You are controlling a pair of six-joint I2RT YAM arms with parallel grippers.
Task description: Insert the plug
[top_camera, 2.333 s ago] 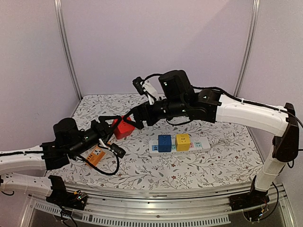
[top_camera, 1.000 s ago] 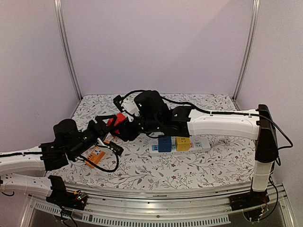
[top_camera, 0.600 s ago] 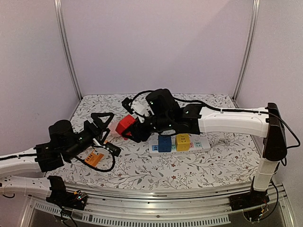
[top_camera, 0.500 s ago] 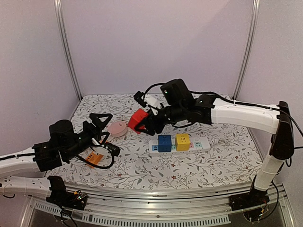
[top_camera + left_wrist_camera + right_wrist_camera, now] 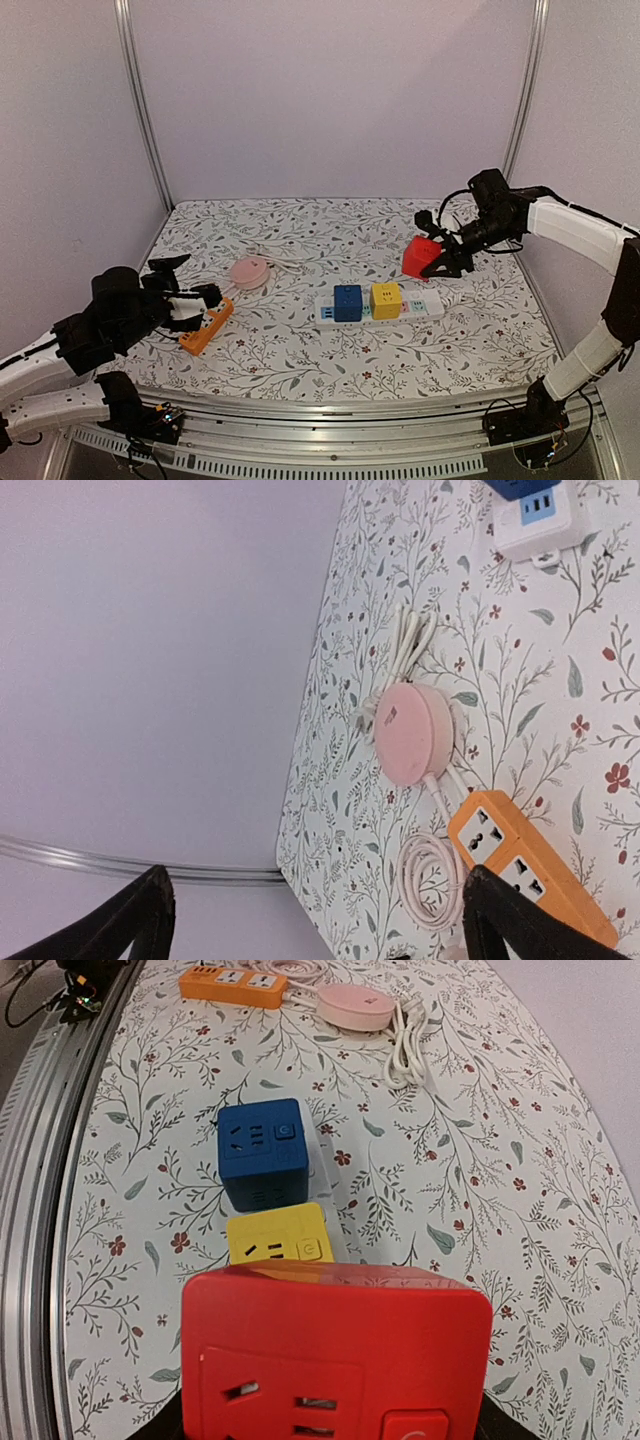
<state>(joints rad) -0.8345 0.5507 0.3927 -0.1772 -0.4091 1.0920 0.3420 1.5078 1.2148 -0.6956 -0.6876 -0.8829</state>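
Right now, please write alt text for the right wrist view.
A red cube plug fills the foreground. Beyond it stand a yellow cube and a blue cube, then a pink reel and an orange power strip.

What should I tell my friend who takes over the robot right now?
Left tool: open and empty, beside the orange strip.
Right tool: shut on the red cube, held in the air near the right end of the white strip.
Done: the blue cube and yellow cube sit on the white strip, and the red cube is picked up.
Left to do: probably lower the red cube onto the free part of the strip right of the yellow cube, push it in, then let go.
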